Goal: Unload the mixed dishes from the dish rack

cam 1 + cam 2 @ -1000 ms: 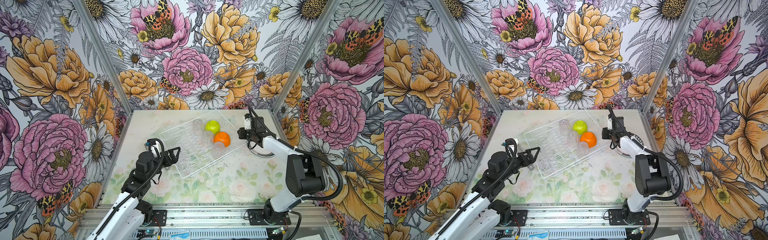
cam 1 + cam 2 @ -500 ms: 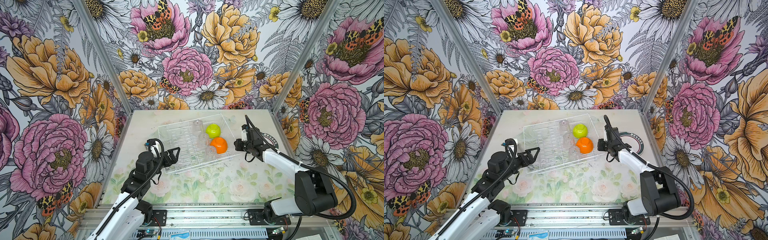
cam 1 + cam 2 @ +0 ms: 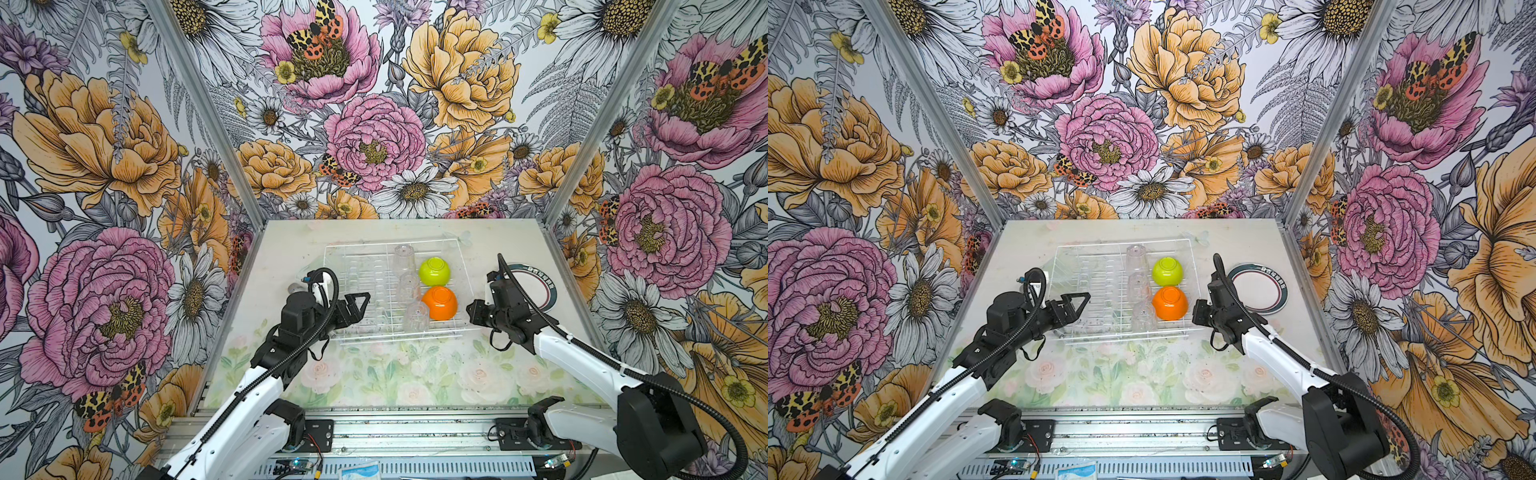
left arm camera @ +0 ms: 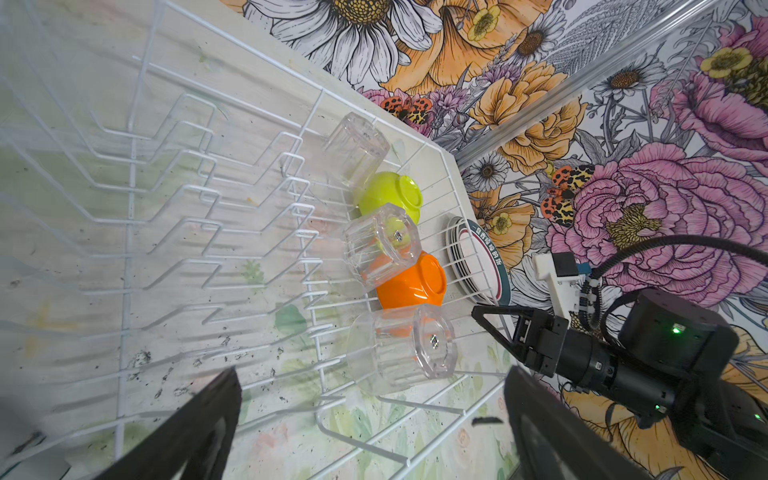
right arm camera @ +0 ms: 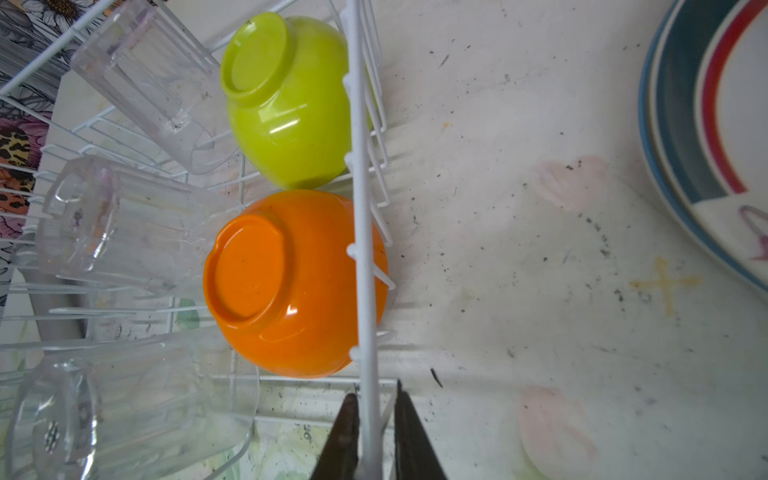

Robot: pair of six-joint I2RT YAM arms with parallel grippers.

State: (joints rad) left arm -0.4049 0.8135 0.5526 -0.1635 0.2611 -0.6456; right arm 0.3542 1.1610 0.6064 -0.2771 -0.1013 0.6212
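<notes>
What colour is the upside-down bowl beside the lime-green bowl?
Bright orange; the upside-down plastic bowl shows best in the right wrist view.

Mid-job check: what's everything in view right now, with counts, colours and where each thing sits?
dish rack: one, white wire, middle of the table.
tumblers: three, clear, inverted in a row in the rack, left of the bowls.
lime-green bowl: one, inverted in the rack's far right.
orange bowl: one, inverted, just nearer than the lime-green one.
plates: stack, count unclear, white, dark-rimmed, on the table right of the rack.
grey thing: one, left of the rack, mostly hidden.
left gripper: black, open, over the rack's near left.
right gripper: black, astride the rack's near right rim wire; grip unclear.
</notes>
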